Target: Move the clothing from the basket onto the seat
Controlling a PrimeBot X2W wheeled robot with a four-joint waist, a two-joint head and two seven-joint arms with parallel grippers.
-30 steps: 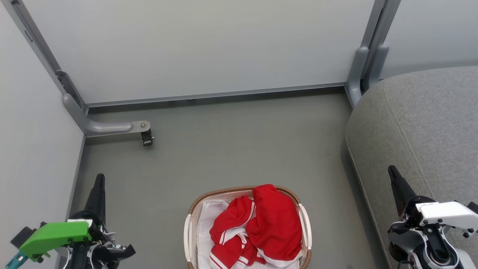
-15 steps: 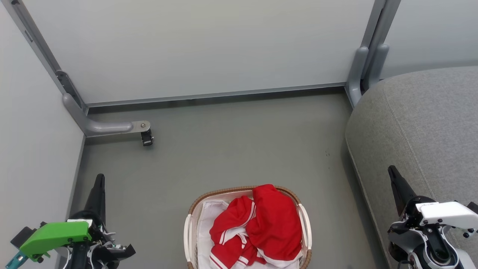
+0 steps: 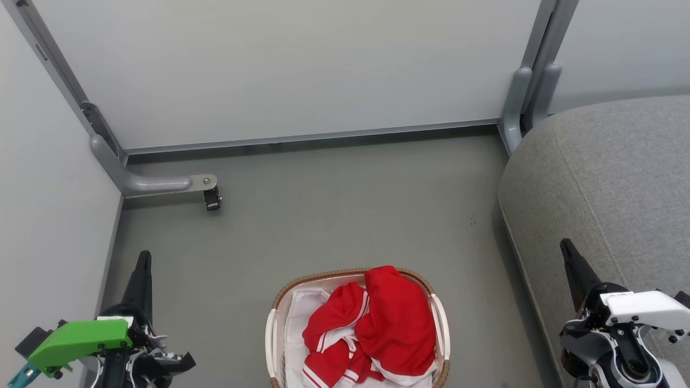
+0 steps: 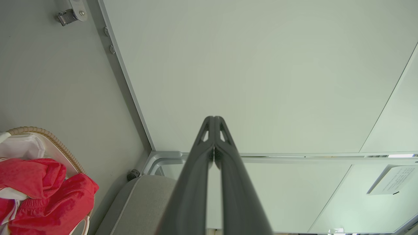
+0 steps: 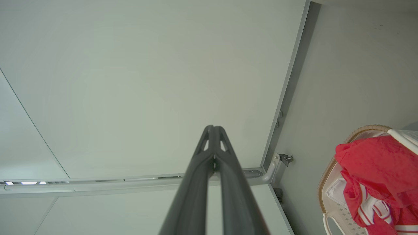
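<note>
One oval basket with a woven rim is seen on the floor, holding a heap of red, white-striped clothing over one white sheet. The number of garments cannot be told. One grey seat stands apart, to the robot's right. Two grippers are counted, the left gripper and the right gripper, each with fingers pressed together and empty. A wall notice is shown by the left wrist view, and the basket's perforated wall by the right wrist view.
</note>
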